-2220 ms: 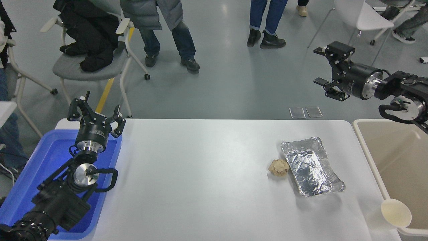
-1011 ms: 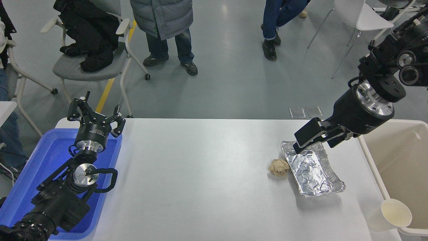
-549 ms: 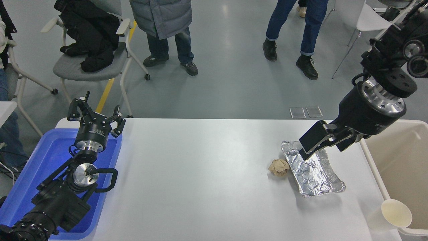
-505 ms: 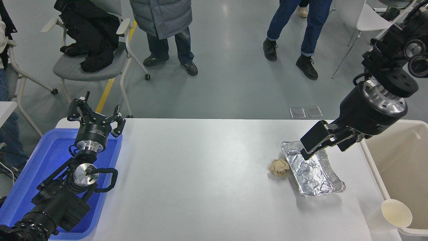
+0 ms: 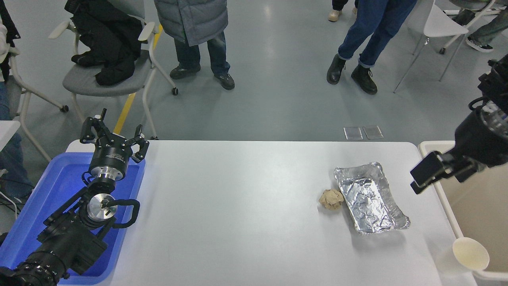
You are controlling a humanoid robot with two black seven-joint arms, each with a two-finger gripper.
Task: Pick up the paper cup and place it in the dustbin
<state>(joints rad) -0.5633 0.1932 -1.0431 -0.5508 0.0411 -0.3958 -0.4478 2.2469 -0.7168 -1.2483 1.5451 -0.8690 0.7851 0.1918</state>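
Though upright — paper cup mouth-up

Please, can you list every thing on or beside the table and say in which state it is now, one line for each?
paper cup: upright, open mouth up, empty, beside the dustbin.
dustbin: open, visible part holds nothing.
foil tray: crinkled, empty, flat on the table.
brown paper ball: crumpled, beside the tray.
blue tub: open, under the left arm.
left gripper: open, parked.
right gripper: holds nothing, over the dustbin's rim.
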